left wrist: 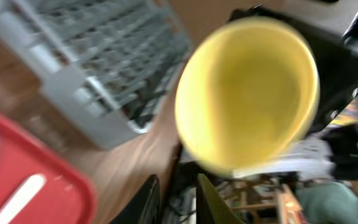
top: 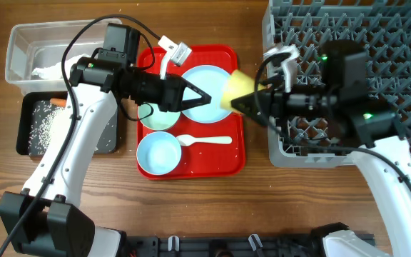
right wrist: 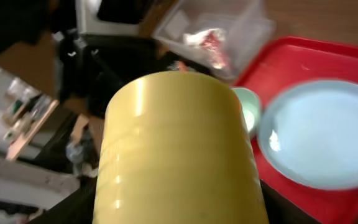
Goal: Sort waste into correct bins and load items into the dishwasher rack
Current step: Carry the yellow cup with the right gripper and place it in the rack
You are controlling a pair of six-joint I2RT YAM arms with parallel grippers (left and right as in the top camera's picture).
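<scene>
1. Small yellow cup [top: 235, 87] is hanging on its side above the strip of table between the red serving tray [top: 216, 163] and the dishwasher rack [top: 405, 43]. Its mouth is facing left and its base is facing the rack.
2. Right gripper [top: 252, 103] is clamping the cup from the rack side, so the rack is lying just behind it, to the right. The move ahead looks like a short carry that way.
3. Left gripper [top: 207, 97] is hovering over the pale blue plate [top: 204, 80]. Its fingers are narrowly parted and holding nothing, and its tips are pointing at the cup's mouth from just beside it.
4. Standing in the way are the rack's near wall and upright pegs, which the cup will likely need to clear before being tipped mouth-down.
5. White spoon [top: 205, 140], pale blue bowl [top: 157, 153] and pale green bowl [top: 155, 118] are sitting on the tray.
</scene>
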